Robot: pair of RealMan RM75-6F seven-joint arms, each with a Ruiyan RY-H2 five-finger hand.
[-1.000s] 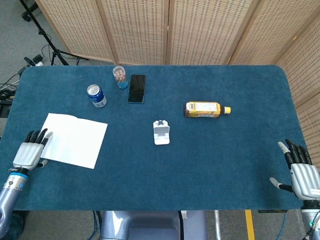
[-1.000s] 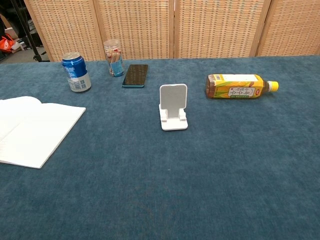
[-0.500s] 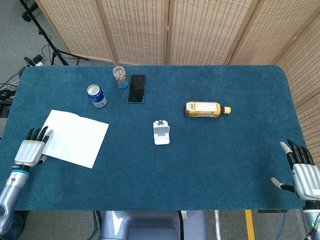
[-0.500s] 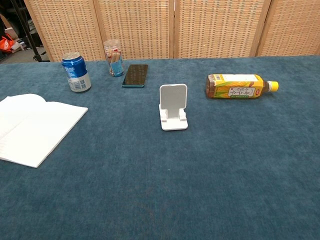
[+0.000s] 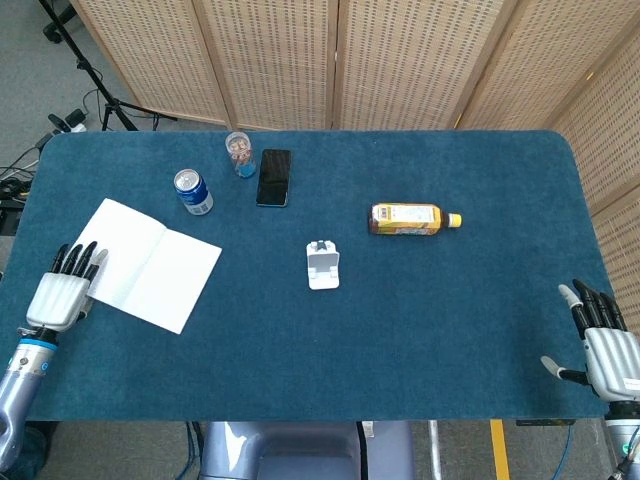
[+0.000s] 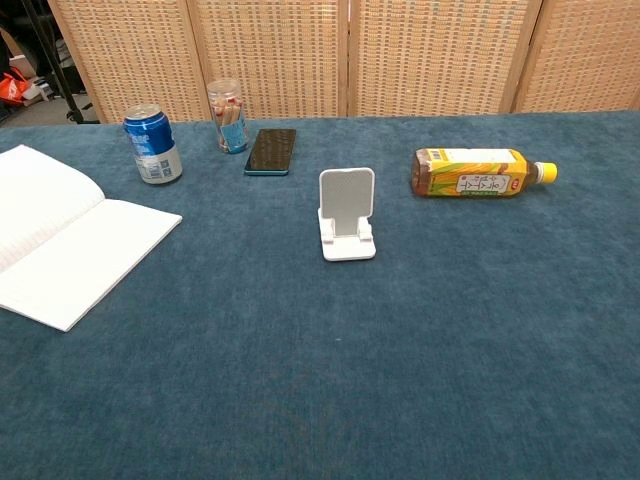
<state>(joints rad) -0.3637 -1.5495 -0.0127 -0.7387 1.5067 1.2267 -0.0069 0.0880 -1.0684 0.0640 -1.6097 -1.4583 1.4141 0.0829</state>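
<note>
The left hand (image 5: pixel 62 293) lies flat at the table's (image 5: pixel 450 310) near left edge, fingers (image 5: pixel 78 258) spread, tips touching the open notebook (image 5: pixel 150 264) beside the can (image 5: pixel 192 192). The right hand (image 5: pixel 603 350) rests open and empty at the near right edge.

Legible Korean text on the bottle's label.

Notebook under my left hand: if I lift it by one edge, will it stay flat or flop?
Probably flop: the notebook looks thin and soft-covered, and its left page already stands raised in the chest view. Likely light. On the carpet-like table it may drag rather than slide.
</note>
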